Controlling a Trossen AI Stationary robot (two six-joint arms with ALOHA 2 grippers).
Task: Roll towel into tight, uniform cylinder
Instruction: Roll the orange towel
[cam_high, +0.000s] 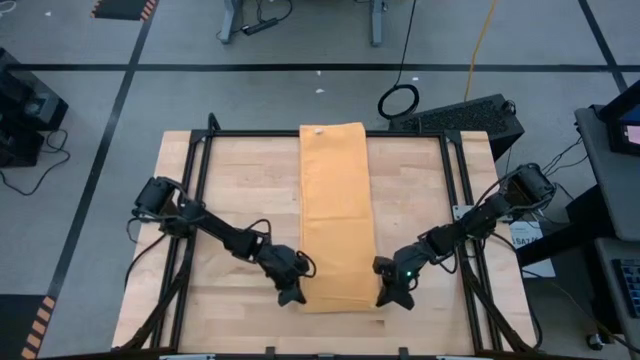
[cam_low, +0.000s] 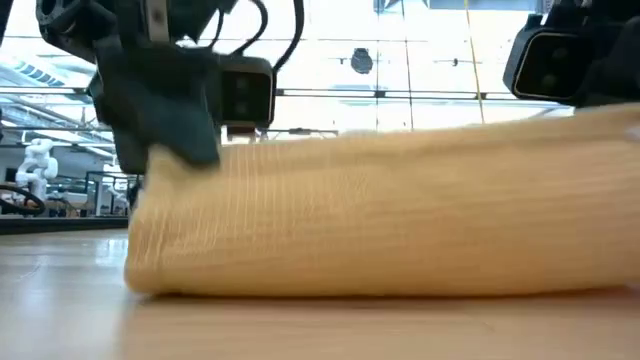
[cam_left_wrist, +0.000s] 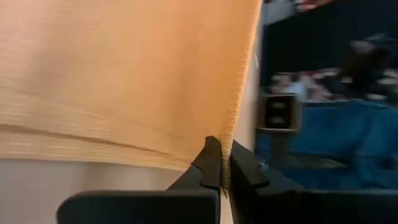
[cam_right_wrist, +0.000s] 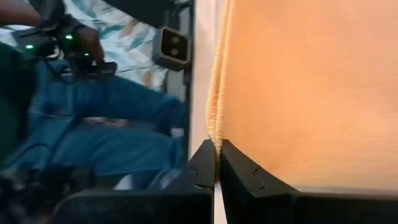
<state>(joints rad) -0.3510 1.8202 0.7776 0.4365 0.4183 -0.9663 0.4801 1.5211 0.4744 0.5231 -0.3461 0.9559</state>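
Observation:
The mustard-yellow towel (cam_high: 335, 205) lies as a long narrow strip down the middle of the table, from the far edge to near the front edge. A small white label (cam_high: 320, 130) shows at its far end. My left gripper (cam_high: 292, 294) is shut at the towel's near left corner. My right gripper (cam_high: 389, 296) is shut at its near right corner. In the low view the towel's near end (cam_low: 380, 230) stands raised above the wood between the two grippers. My left gripper pinches the towel's left side edge (cam_left_wrist: 227, 144) at the near corner between its two fingers. The cloth's edge stands in the closed gap and rises from there. One layer or several, I cannot tell. My right gripper pinches the towel's right side edge (cam_right_wrist: 215, 138) at the near corner between its two fingers. The cloth's edge stands in the closed gap. One layer or several, I cannot tell.
Black frame rails (cam_high: 195, 190) run along the table's left, right and far sides. A black box (cam_high: 460, 118) sits beyond the far right corner. Bare wood (cam_high: 240, 200) lies on both sides of the towel. A person in blue (cam_right_wrist: 93, 124) shows beyond the table.

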